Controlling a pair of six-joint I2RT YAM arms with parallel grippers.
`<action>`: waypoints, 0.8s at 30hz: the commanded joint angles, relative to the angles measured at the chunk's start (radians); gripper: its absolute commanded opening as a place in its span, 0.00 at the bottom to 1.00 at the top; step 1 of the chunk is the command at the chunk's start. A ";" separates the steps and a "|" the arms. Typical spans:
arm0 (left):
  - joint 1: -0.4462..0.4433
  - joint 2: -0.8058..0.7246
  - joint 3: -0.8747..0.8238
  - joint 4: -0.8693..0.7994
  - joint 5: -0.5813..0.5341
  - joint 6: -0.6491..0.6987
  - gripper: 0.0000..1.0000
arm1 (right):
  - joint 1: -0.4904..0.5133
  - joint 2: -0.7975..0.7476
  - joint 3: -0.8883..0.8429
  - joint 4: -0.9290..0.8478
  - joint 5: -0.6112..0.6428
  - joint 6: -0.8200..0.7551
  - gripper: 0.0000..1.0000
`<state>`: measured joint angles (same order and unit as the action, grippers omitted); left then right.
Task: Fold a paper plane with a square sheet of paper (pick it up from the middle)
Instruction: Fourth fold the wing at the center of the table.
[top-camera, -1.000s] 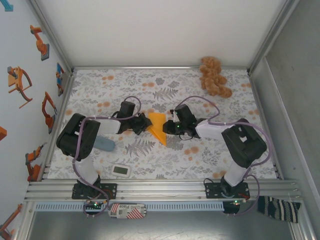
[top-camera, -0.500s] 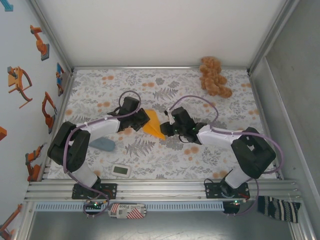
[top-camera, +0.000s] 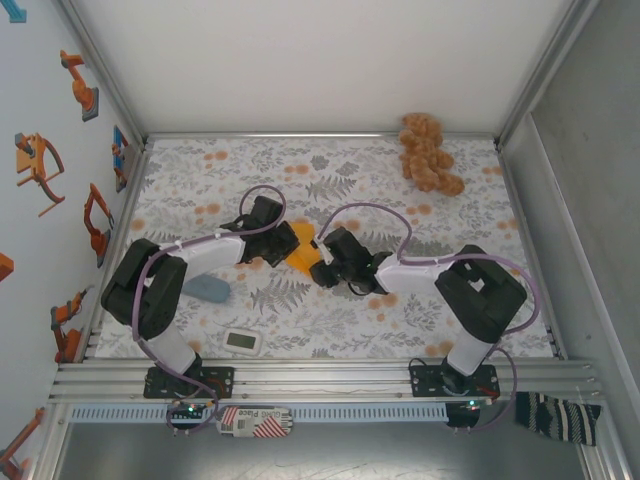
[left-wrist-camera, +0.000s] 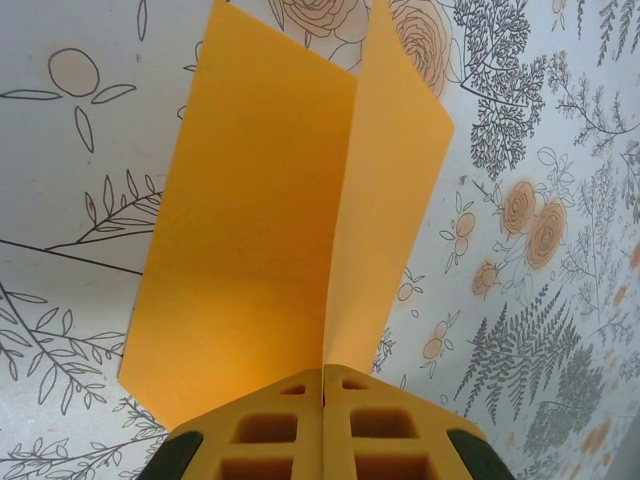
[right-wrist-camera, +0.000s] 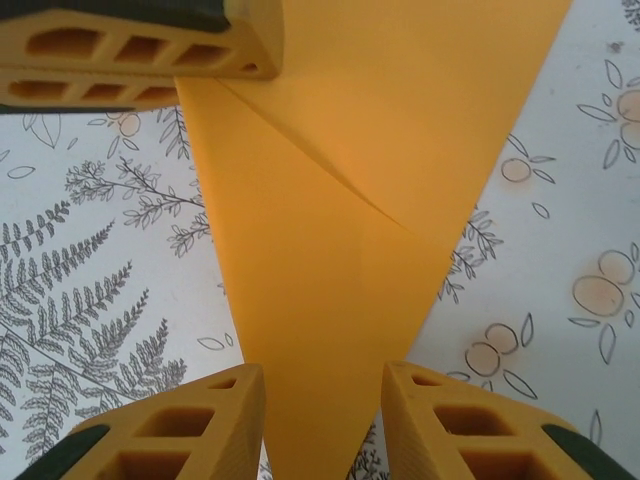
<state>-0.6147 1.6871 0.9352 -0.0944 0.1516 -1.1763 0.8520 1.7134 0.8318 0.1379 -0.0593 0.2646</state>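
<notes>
The bright orange sheet of paper (top-camera: 300, 257) is folded into a pointed paper plane and hangs just above the floral cloth, mid-table. My left gripper (top-camera: 286, 242) is shut on it. In the left wrist view the yellow fingers (left-wrist-camera: 290, 420) pinch the centre crease, and two flaps (left-wrist-camera: 260, 230) fan out beyond them. My right gripper (top-camera: 322, 270) stands at the other side. In the right wrist view its jaws (right-wrist-camera: 322, 375) are open, and the plane's narrow end (right-wrist-camera: 330, 280) lies between them. The left gripper's fingers (right-wrist-camera: 130, 40) show at the top left of that view.
A tan plush toy (top-camera: 430, 152) lies at the back right corner. A blue-grey object (top-camera: 208, 288) and a small white device (top-camera: 243, 342) sit near the left arm's base. Walls close in the cloth (top-camera: 480, 230) on three sides.
The right arm has slid left up to the plane's pointed end, and its jaws have spread wider. The left gripper, still shut, has shifted the paper slightly left.
</notes>
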 joint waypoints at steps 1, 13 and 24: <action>-0.008 0.016 0.028 -0.023 0.003 -0.022 0.06 | 0.012 0.024 0.037 0.035 -0.001 -0.019 0.35; -0.006 0.024 0.035 -0.025 0.008 -0.028 0.06 | 0.026 0.038 0.019 0.046 0.033 -0.010 0.40; -0.008 0.031 0.037 -0.029 0.015 -0.028 0.06 | 0.036 0.072 0.018 0.048 0.050 -0.016 0.34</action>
<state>-0.6151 1.7061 0.9501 -0.0982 0.1570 -1.1946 0.8783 1.7702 0.8513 0.1703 -0.0391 0.2604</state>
